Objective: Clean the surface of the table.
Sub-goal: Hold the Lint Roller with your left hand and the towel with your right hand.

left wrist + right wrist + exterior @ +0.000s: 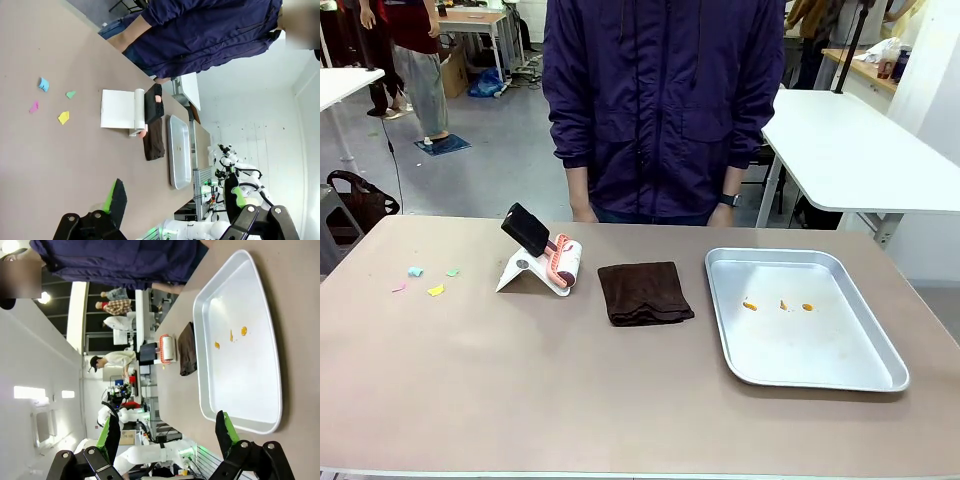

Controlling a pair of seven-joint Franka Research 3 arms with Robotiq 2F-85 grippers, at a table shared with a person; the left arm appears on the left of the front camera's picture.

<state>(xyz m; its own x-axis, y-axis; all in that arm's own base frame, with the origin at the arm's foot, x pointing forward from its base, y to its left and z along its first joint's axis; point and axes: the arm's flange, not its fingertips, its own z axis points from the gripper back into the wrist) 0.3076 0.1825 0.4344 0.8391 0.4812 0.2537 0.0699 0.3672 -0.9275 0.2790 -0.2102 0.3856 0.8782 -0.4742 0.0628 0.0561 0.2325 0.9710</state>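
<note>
The left pincer (178, 192) is hanging empty, jaws apart, above the counter (620, 410). The right pincer (166, 422) is gaping likewise, off to the side of the metal tray (250, 385). The risk, as I am judging it, is a hasty reach for the lint roller (560, 262) tipping its stand, or a sweep scattering the paper scraps (432, 285) off the edge. The counter, matte tan, is stretching between robot and person, littered toward its left.

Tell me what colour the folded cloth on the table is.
The folded cloth is dark brown, clearest in the front view.
</note>
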